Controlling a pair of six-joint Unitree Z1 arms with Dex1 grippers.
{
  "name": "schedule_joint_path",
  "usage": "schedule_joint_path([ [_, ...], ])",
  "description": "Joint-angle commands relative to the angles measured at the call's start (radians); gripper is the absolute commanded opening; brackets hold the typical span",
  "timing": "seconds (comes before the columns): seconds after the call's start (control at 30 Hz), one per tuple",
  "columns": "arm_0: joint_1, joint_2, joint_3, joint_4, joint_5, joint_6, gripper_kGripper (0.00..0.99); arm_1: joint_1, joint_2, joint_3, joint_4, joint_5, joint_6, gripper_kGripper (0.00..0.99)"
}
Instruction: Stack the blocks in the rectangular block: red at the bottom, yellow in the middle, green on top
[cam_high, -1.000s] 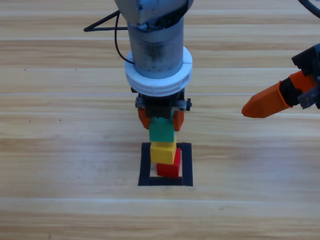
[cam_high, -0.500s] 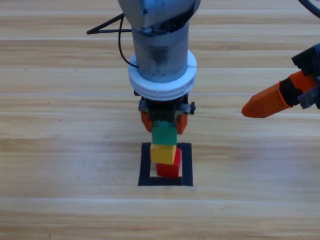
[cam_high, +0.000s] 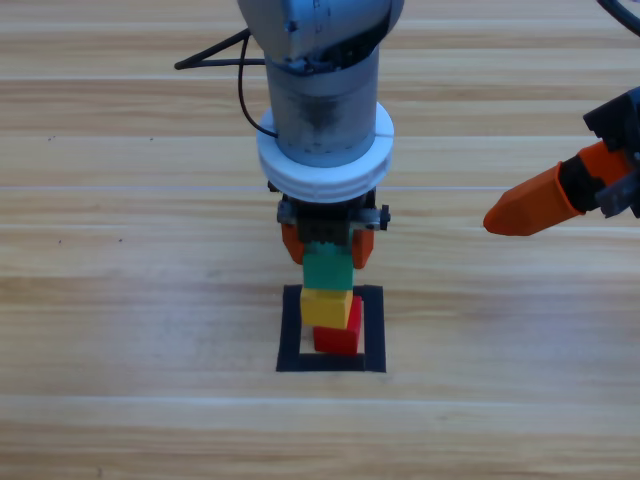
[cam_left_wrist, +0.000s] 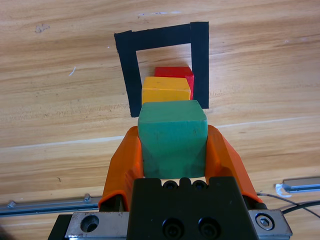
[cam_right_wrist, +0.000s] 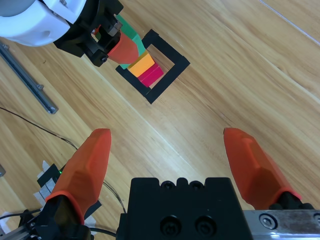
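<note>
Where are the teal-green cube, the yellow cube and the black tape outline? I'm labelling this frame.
teal-green cube (cam_left_wrist: 172, 137): left wrist view, on its top face, between the orange jaws.
yellow cube (cam_high: 326, 306): high view, on its top face.
black tape outline (cam_high: 290, 330): high view, on its left strip.

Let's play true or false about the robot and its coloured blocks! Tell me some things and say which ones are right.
1. The left gripper is shut on the green cube. True.
2. The yellow cube sits on the red cube. True.
3. The red cube lies outside the black tape rectangle. False: it is inside it.
4. The right gripper holds a cube. False: its jaws are open and empty, off at the right side.
5. The green cube is under the yellow cube. False: it is above it.
</note>
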Motion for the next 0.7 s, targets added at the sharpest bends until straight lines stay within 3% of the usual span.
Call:
schedule_joint_path([
  [0.03, -0.027, 0.068, -0.001, -0.004, 0.016, -0.006, 0.043, -0.023, 0.040, 0.009, 0.009, 0.019, 0.010, 0.990],
  [0.7, -0.030, 0.083, -0.007, -0.004, 0.025, -0.011, 0.043, -0.023, 0.041, 0.008, 0.011, 0.019, 0.010, 0.990],
])
